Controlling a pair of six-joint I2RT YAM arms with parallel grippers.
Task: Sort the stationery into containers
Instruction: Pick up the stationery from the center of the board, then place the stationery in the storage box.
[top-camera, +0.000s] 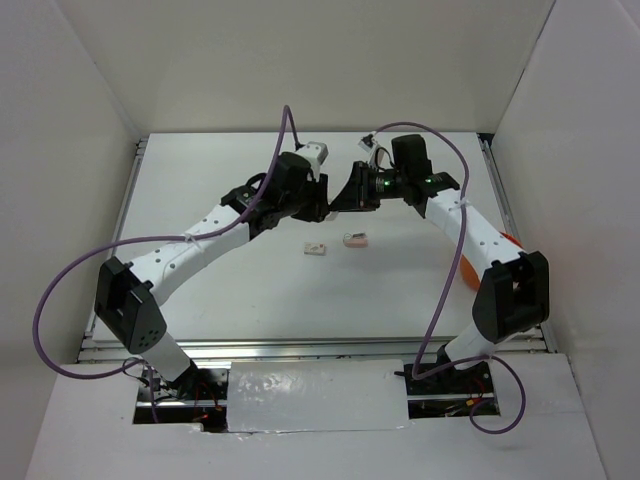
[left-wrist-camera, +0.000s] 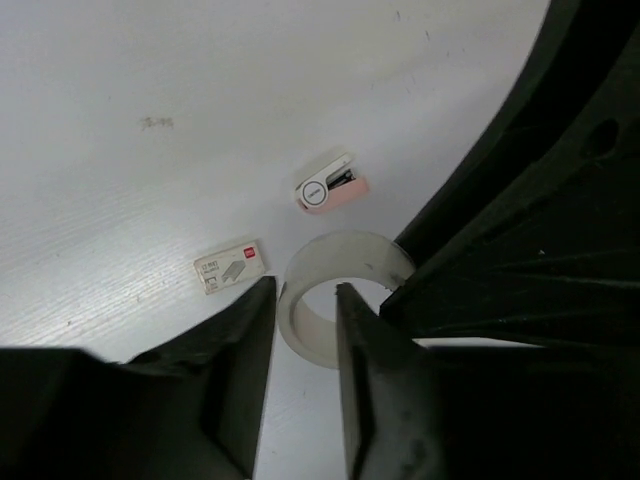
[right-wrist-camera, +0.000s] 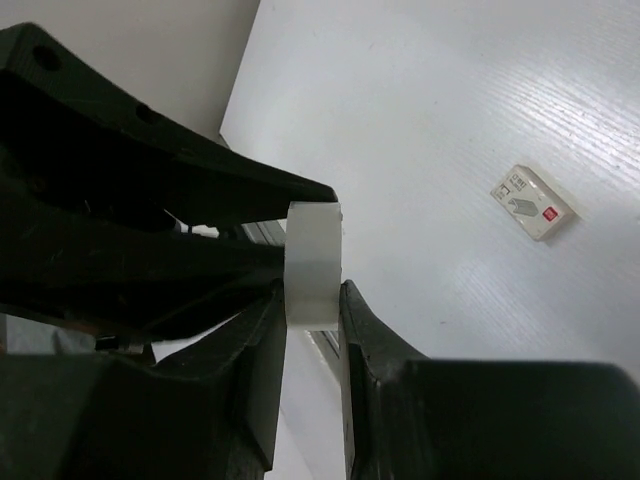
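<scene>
Tape (right-wrist-camera: 313, 250) is held in the air over the desk's (top-camera: 250, 290) middle. The right gripper (right-wrist-camera: 310, 295) is clamped across its width, while the left gripper (left-wrist-camera: 305, 290) stands apart, loosely astride its wall. An eraser (top-camera: 354, 239) lies at 6 o'clock of it.

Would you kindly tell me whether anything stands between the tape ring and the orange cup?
Nothing loose visibly does. The tape ring sits between the fingers of the left gripper and right gripper. The orange cup shows only as a sliver at the right edge, behind the right arm, so its opening cannot be checked.
</scene>
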